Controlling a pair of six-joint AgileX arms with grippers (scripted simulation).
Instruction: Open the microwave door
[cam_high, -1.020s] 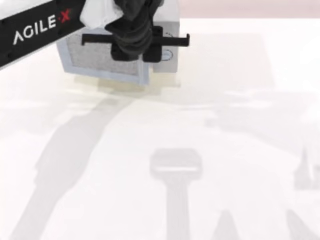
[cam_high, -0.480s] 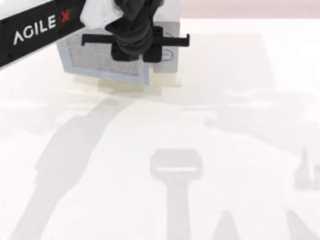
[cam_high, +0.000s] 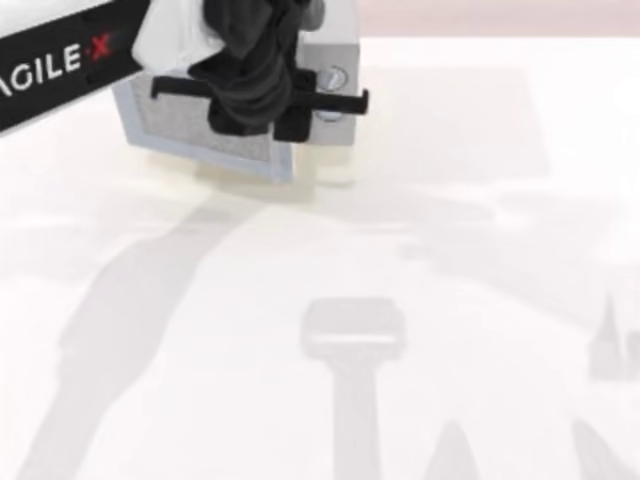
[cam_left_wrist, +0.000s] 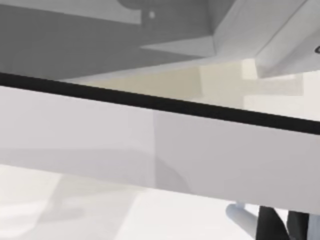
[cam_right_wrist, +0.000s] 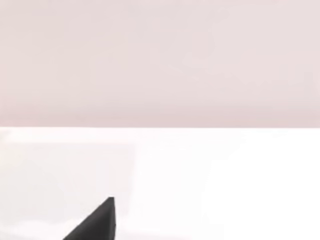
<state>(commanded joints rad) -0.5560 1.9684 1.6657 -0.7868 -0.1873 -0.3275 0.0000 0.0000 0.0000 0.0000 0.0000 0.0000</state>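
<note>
Top view: The microwave (cam_high: 335, 110) stands at the far edge of the table (cam_high: 420, 300), left of centre. The microwave door (cam_high: 175, 125) is swung slightly outward, its free edge standing proud of the front panel, where two round knobs are visible. The left tool (cam_high: 285, 125) sits directly over the door's free edge, at the junction between door and knob panel. The dark wrist body covers the fingers, so how far the left tool is spread and whether it clamps the handle cannot be told. The left arm (cam_high: 50, 65), marked AGILEX, enters from the upper left. The door window appears as a speckled grey mesh inside a light-grey frame.

Left wrist view: The microwave door (cam_left_wrist: 160, 140) fills the frame as a broad light-grey band with a thin dark line along one long edge. Behind it, a pale cream interior strip (cam_left_wrist: 170, 85) shows through the gap between door and body. The dark tips at the frame edge (cam_left_wrist: 275, 225) lie close against the door.

Right wrist view: Only bare table (cam_right_wrist: 200, 175) and a pale wall show. One dark fingertip (cam_right_wrist: 97, 222) of the right tool is visible; its spread cannot be told.
</note>
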